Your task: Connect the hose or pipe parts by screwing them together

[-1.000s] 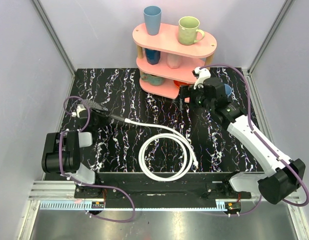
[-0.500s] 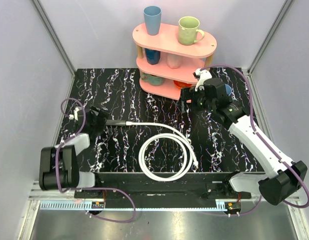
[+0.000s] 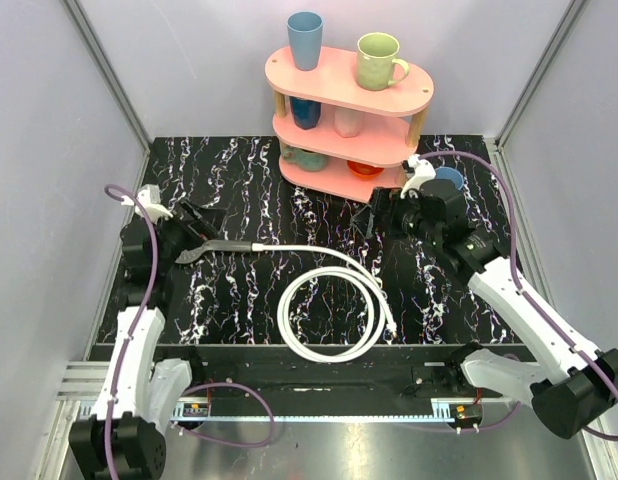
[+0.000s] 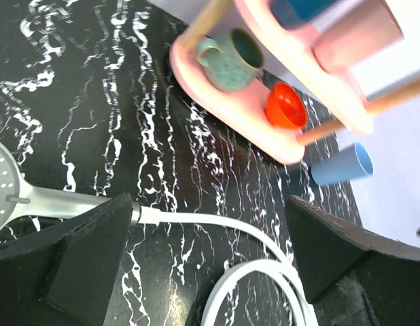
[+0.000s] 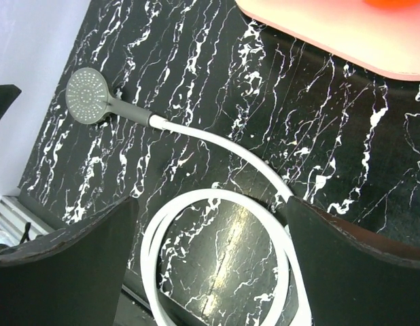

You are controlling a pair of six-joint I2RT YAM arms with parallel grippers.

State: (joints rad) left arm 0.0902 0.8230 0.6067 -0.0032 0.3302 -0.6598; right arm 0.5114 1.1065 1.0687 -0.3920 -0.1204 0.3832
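Note:
The grey shower head (image 3: 192,252) lies on the black marbled table, its face (image 5: 88,95) turned up and its dark handle (image 5: 128,111) pointing right. The white hose (image 3: 329,315) meets the handle's end (image 4: 145,216), runs right and coils in a loop near the front edge. My left gripper (image 3: 201,232) is open just above the head and handle, touching nothing; in the left wrist view its fingers (image 4: 81,265) straddle the handle's end. My right gripper (image 3: 376,215) hovers open, high over the table's right centre, and the loop (image 5: 217,258) shows between its fingers (image 5: 359,265).
A pink three-tier shelf (image 3: 349,100) with cups and mugs stands at the back centre. A blue cup (image 3: 451,178) lies on the table beside the right wrist. Lilac walls close in the left, right and back sides.
My left gripper has opened and let go of the shower head's handle, and the left forearm swung toward the front. The head now lies flat. The right arm drifted slightly right.

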